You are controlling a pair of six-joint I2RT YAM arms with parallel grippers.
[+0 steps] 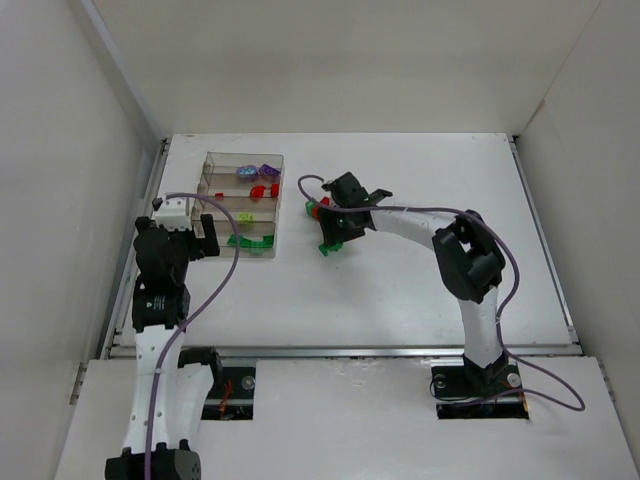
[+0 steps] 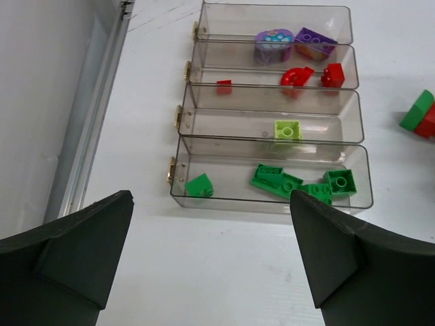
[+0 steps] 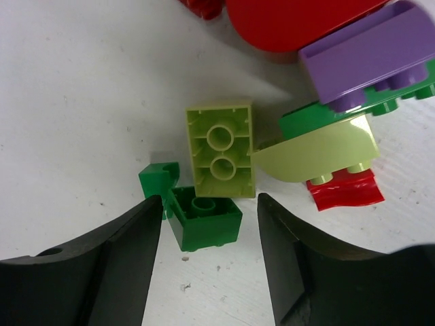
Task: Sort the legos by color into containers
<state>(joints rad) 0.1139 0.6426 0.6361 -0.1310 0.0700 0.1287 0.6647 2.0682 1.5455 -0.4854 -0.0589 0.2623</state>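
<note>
Left of the overhead frame: left jaws, wide apart and empty, just short of the clear tray (image 1: pixel 212 160) on the white surface (image 1: pixel 420 290).

In the left wrist view, far compartment to near:
- a purple heart-shaped piece (image 2: pixel 273 45) and a purple brick (image 2: pixel 314 42)
- three red pieces (image 2: pixel 297 75)
- one lime brick (image 2: pixel 287 129)
- several dark green pieces (image 2: pixel 275 180)

Right of the tray, near frame centre: a loose lego pile (image 1: pixel 314 209), right jaws lowered close by.

In the right wrist view:
- Lower centre: right jaws part-way apart, straddling a dark green brick (image 3: pixel 204 221). Brick just short of the finger (image 3: pixel 102 272) at frame left, a sliver of gap before the other.
- Just above, touching it: an upturned lime brick (image 3: pixel 219 149), hollow side showing.
- Upper right: a lime curved piece (image 3: pixel 319 156), a loose purple brick (image 3: pixel 370 54), a big red piece (image 3: pixel 299 20).
</note>
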